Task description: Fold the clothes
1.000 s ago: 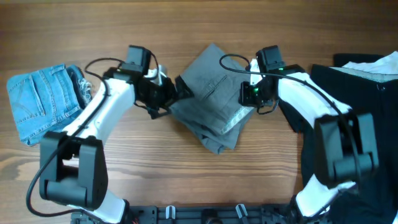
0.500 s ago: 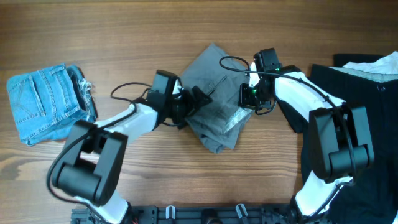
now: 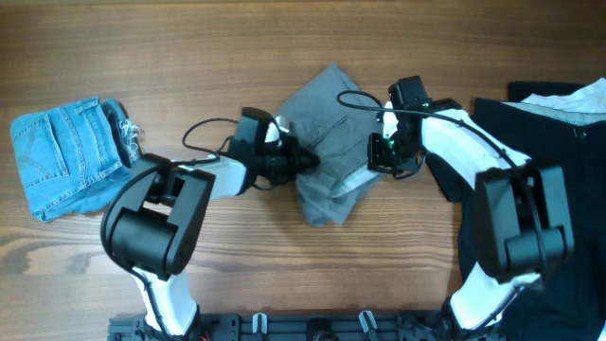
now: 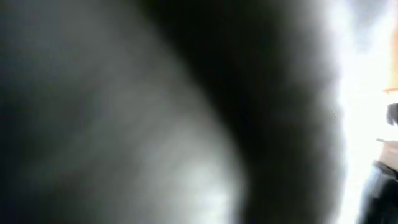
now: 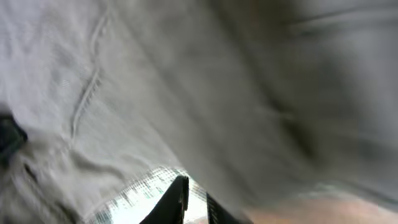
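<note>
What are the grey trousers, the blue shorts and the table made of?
The grey trousers look like soft matte woven cloth, probably cotton: they crease and show stitched seams. The blue shorts look like denim, faded with frayed edges. The table looks like wood or wood-look laminate, with brown grain lines.

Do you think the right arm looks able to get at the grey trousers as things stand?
Probably yes: the right gripper sits at the right edge of the grey trousers, nothing between them, and the left gripper is at the opposite side.
</note>
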